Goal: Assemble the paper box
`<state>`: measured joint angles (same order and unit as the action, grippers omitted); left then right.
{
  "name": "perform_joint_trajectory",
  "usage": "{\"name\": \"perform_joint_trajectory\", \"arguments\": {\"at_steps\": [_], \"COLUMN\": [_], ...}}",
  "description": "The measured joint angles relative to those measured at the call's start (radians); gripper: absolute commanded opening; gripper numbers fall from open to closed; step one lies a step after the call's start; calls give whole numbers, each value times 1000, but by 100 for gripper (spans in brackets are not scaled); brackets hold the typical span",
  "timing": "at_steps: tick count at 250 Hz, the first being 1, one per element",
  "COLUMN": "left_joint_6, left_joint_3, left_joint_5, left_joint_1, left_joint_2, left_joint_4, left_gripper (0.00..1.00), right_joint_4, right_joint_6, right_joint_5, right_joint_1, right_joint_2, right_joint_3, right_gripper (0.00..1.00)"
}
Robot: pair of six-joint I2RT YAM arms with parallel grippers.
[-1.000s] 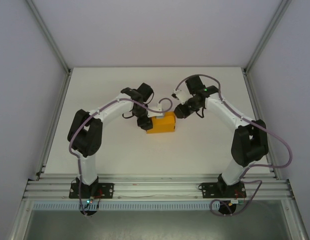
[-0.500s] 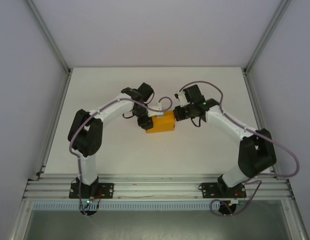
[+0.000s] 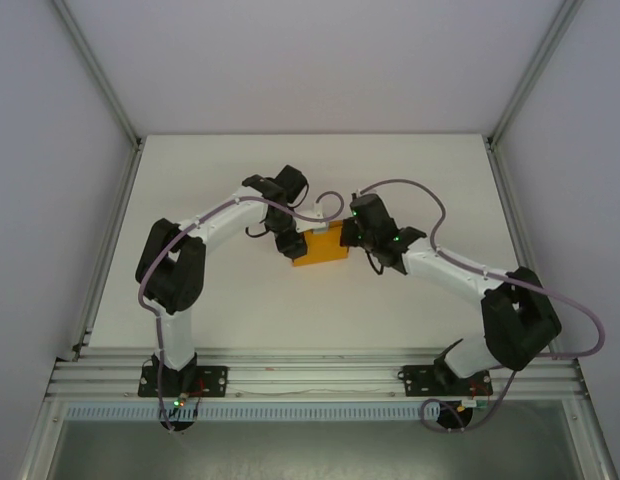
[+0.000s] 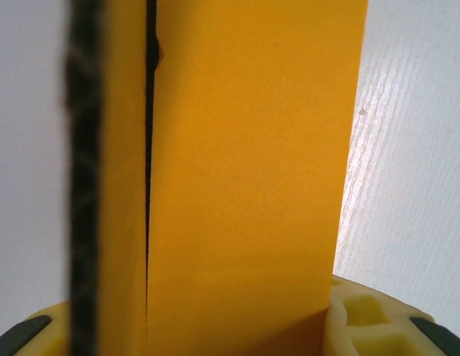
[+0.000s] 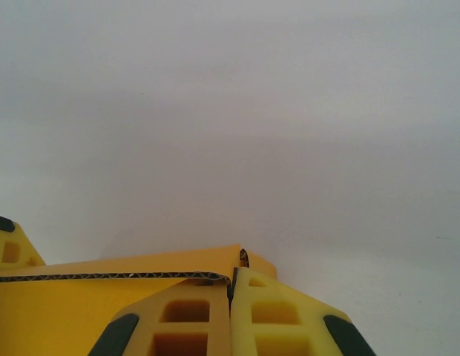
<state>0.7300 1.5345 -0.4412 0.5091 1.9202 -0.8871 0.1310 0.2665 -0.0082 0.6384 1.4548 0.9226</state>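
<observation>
To the right of centre in the overhead frame, the right arm [image 3: 460, 272] now reaches over the white bench [image 3: 190, 190]. Its wrist sits just right of mid-frame, where it has mainly turned over the last second. The left arm [image 3: 215, 215] has not shifted and holds its post just left of centre.

Between the two, at mid-frame, the paper box [image 3: 320, 250] is held upright as an orange-yellow block, its top well above the bench. It has hardly moved, though it now looks slightly squeezed from the right.

The left jaws are spread to the width of the box and grip its left end; the left wrist view has a card face running up the frame between the two pads. The right jaws are pressed almost together at the bottom of the right wrist view. A thin card edge runs into the seam between the yellow fingers [image 5: 282, 315], so they appear to pinch a wall or flap at the box's right end.

With both ends now held, the work seems to be at the closing of a last panel. A dark slit [image 4: 150, 170] down the left of the left wrist view suggests one seam is not yet fully shut.
</observation>
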Motion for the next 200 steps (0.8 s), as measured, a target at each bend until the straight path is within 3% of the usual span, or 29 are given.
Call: {"name": "perform_joint_trajectory", "arguments": {"at_steps": [47, 154, 175, 200], "left_joint_6": [0, -20, -30, -50], "left_joint_3": [-4, -16, -25, -27], "left_joint_5": [0, 4, 4, 2], "left_joint_1": [2, 2, 2, 3], "left_joint_2": [-1, -14, -21, -31], "left_joint_4": [12, 50, 70, 90], "left_gripper": [41, 51, 65, 70], "right_joint_4": [-45, -249, -280, -298], "right_joint_6": [-59, -88, -96, -100], "right_joint_5": [72, 82, 97, 115], "right_joint_1": [27, 29, 32, 42], "right_joint_2": [-18, -34, -26, -25], "right_joint_3": [-51, -167, -179, -190], "right_gripper": [0, 0, 0, 0]}}
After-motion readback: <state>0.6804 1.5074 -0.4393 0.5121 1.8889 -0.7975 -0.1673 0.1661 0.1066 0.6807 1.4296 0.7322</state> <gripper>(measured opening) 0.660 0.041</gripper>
